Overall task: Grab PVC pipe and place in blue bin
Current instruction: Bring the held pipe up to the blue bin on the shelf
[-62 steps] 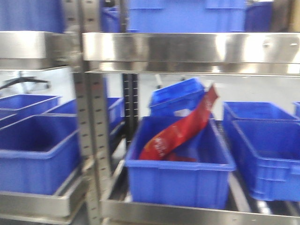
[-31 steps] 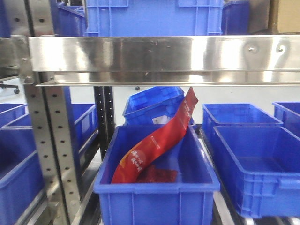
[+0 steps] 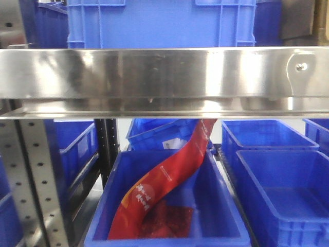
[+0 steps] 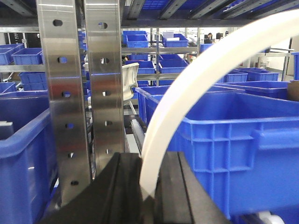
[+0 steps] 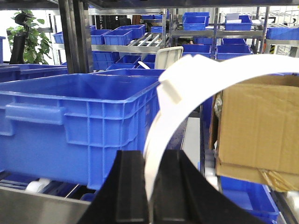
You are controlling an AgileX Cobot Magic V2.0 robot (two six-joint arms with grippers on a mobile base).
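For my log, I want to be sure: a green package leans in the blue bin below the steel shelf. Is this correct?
No. The package is red, not green, as the exterior front-facing view shows. It does lean in the blue bin below the steel shelf.

From here the PVC pipe (image 4: 180, 95) reads as smooth off-white plastic with a soft sheen, pinched in the matt black left tool (image 4: 148, 186). The shelf rail (image 3: 154, 72) is brushed, reflective steel. The blue bin (image 3: 216, 195) is moulded, slightly glossy plastic. The red pouch (image 3: 169, 177) is shiny film, and the cardboard box (image 5: 257, 126) is matt.
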